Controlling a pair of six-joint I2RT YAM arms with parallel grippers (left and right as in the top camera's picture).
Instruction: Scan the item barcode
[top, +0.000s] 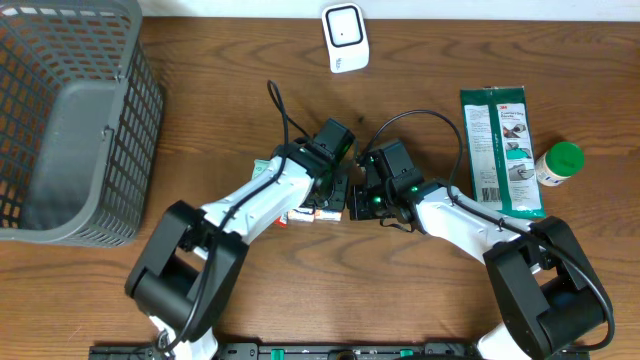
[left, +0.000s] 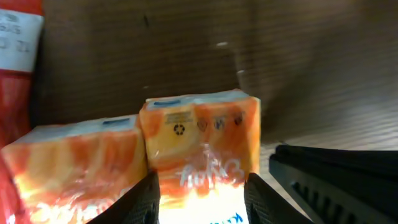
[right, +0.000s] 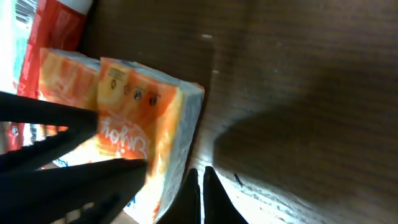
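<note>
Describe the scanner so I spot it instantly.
Start at the grey basket, left, then follow the table's far edge to the middle. The scanner is the small white box with a dark-rimmed face; the green wipes pack and green-capped bottle sit further right.

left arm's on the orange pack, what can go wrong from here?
1. The left end effector is part open over the orange pack, which touches a second pack; lifting may drag that one along.
2. The shut right end effector sits close beside it; the arms could clash on the lift.
</note>
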